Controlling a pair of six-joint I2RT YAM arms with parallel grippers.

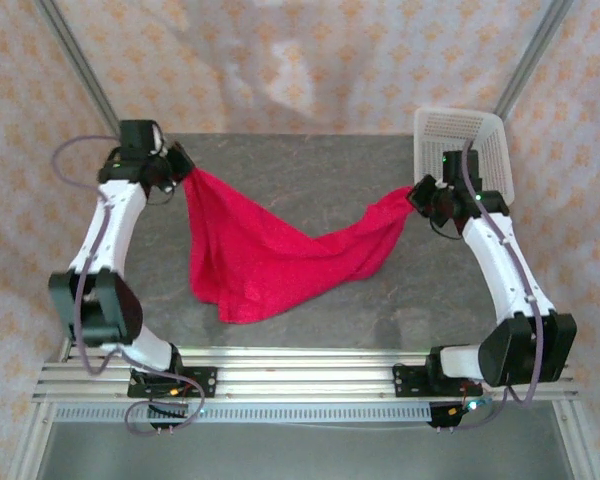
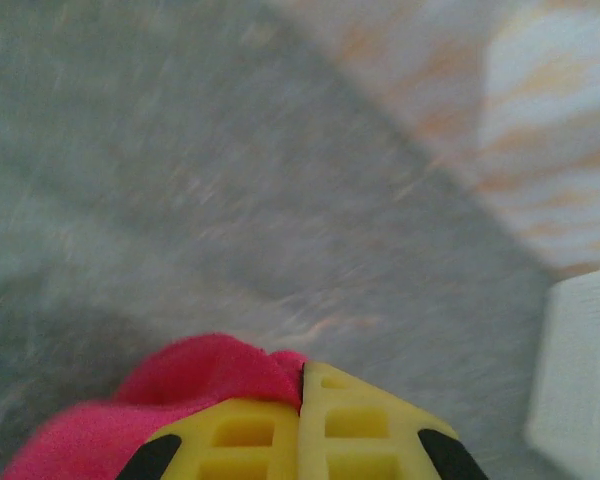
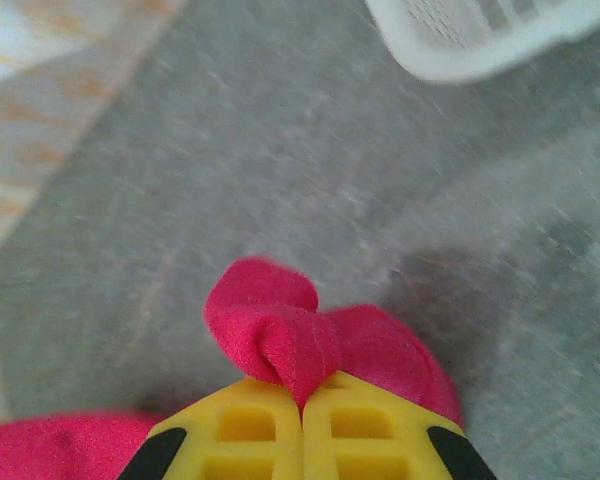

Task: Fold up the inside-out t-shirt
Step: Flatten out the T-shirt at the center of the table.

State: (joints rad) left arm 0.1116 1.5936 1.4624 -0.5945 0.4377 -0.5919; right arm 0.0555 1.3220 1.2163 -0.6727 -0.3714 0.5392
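**Shirt held at two ends, the spreading step in hand**

The left gripper (image 1: 183,172) was fully closed on one edge of the inside-out t-shirt (image 1: 270,250), and the right gripper (image 1: 418,196) was closed in the same way on the opposite edge. In both wrist views the yellow jaws met with a pinch of red cloth squeezed between them. The shirt hung between the two grippers like a hammock. It sloped down from each of them, and its middle lay bunched on the table (image 1: 310,160), below the grippers and nearer to the arm bases. The white basket (image 1: 470,140) stood just behind the right gripper.

I judge that the step in hand was stretching the shirt flat, and that folding had not yet begun. The next move would call for opening the left gripper to let go of the cloth, while the right one keeps its hold.
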